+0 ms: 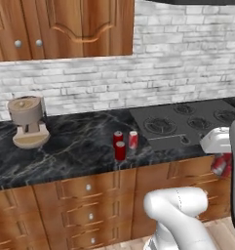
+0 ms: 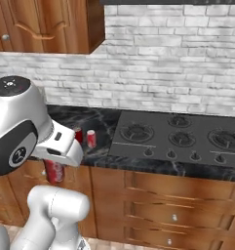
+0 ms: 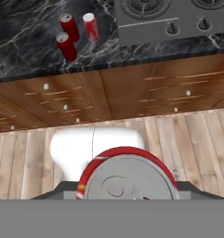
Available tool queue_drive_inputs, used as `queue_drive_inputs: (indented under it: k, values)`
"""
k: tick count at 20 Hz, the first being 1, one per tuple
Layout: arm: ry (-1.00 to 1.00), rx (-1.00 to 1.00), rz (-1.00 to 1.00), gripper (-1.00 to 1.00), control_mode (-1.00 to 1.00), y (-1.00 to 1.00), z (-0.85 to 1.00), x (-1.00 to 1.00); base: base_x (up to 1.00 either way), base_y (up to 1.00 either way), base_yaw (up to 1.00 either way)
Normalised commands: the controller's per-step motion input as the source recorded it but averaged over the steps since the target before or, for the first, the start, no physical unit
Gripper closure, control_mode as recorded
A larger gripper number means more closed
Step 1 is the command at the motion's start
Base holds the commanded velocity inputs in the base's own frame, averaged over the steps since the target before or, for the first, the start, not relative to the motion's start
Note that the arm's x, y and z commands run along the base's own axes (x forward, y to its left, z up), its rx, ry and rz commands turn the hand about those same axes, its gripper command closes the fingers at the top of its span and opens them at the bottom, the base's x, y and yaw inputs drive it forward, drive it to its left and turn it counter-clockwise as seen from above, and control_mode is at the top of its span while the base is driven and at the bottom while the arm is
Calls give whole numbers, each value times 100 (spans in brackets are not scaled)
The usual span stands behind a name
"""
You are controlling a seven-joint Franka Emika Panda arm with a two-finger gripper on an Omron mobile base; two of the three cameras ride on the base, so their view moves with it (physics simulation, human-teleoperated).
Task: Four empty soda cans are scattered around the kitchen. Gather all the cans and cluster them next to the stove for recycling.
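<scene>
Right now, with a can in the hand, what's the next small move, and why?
Probably carry the held can over the counter toward the three cans standing left of the stove. The hand hangs above the counter's height, out over the floor, in front of the drawers.

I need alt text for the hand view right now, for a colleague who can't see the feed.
A red soda can sits in the gripper, its silvery top facing the camera, above a wood plank floor. Farther off, three more red cans stand clustered on the black marble counter, beside the black stove, above brown drawers.
</scene>
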Motion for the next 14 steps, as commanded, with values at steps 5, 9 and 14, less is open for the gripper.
queue_drive_inputs:
  k: [5, 9, 14]
  values:
    - [0, 0, 0, 100, 100, 0, 0, 0, 44, 23, 0]
    - [0, 0, 0, 100, 100, 0, 0, 0, 24, 30, 0]
    - [0, 0, 0, 100, 100, 0, 0, 0, 22, 39, 0]
